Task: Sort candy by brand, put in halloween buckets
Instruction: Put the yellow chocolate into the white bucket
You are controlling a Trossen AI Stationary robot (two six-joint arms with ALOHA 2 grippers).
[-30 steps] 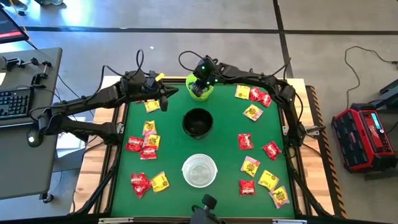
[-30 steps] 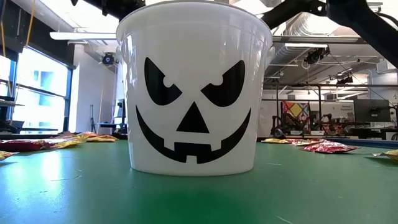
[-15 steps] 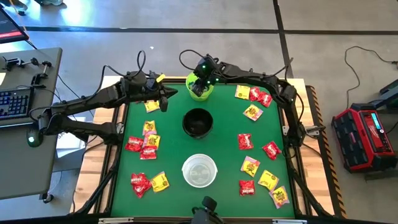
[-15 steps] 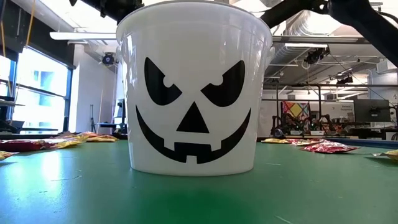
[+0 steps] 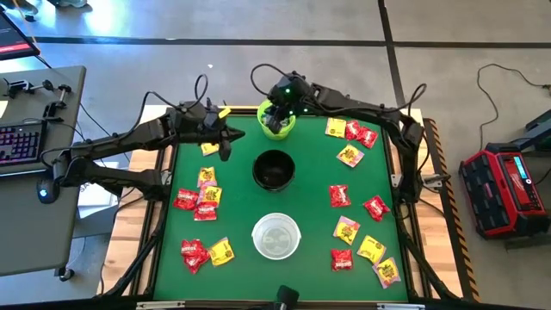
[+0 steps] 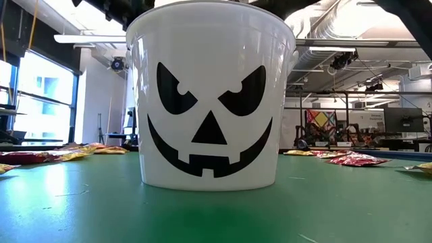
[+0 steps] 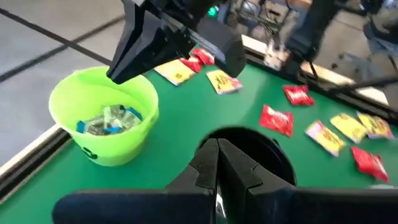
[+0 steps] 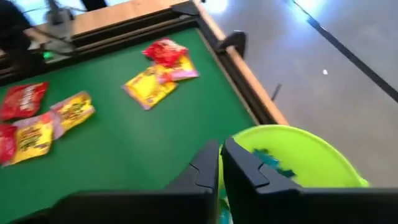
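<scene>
A: Right gripper [image 5: 277, 110] hung over the lime green plastic bucket [image 5: 277, 120] at the counter's far edge, jaws closed, nothing seen between them. Pale blue-white wrapped packets [image 7: 111, 120] lay inside that bucket, so I judged a drop there was done.

B: And the left gripper [image 5: 226, 139]?

A: Jaws pressed together, empty, held above the green counter [image 5: 310, 181] near a yellow wrapped packet [image 5: 209, 148], just beside the green bucket. Probably waiting clear of the right arm's work.

B: Other buckets?

A: Black round bucket [image 5: 274, 170] in the middle, white translucent bucket [image 5: 276, 236] with a black jack-o'-lantern face nearest the low camera; the three stood in a line down the centre, likely so either arm reaches them.

B: Candy left?

A: Plenty. Red and yellow shiny packets [image 5: 200, 198] scattered on the left side, more [image 5: 357, 237] on the right, all well apart from the buckets. Sorting looked early.
</scene>
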